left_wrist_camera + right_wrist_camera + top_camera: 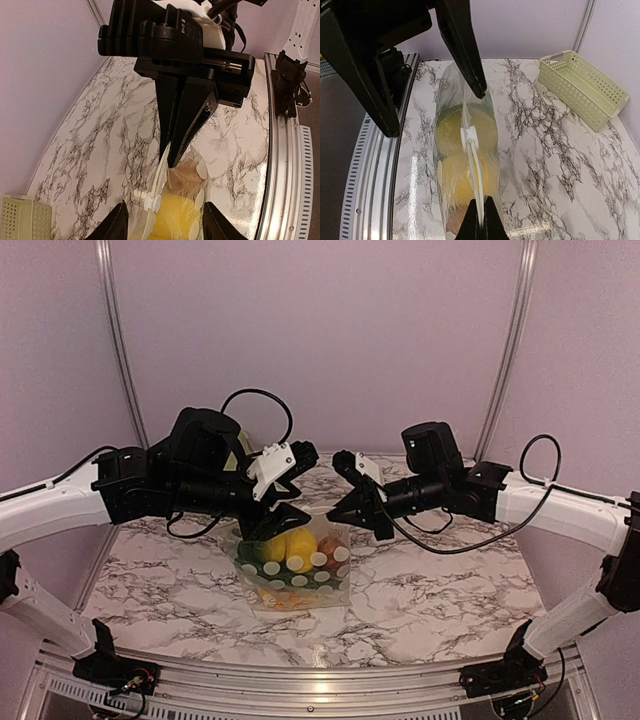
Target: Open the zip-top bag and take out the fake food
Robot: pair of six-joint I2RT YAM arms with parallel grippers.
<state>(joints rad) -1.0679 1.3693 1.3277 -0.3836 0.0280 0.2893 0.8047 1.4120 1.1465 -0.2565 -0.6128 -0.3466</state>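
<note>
Clear dotted zip-top bag (300, 585) holding yellow plastic fruit (298, 545).
Grip: right gripper (480, 204) pinches its rim; left gripper (165, 206) agape astride (green lattice basket (580, 87) shows in wrist views).

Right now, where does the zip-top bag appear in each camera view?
Top external: zip-top bag at the centre, slightly low.
Left wrist: bottom centre.
Right wrist: centre.
Shared landmark: the right gripper, shut on the bag's rim.
</note>
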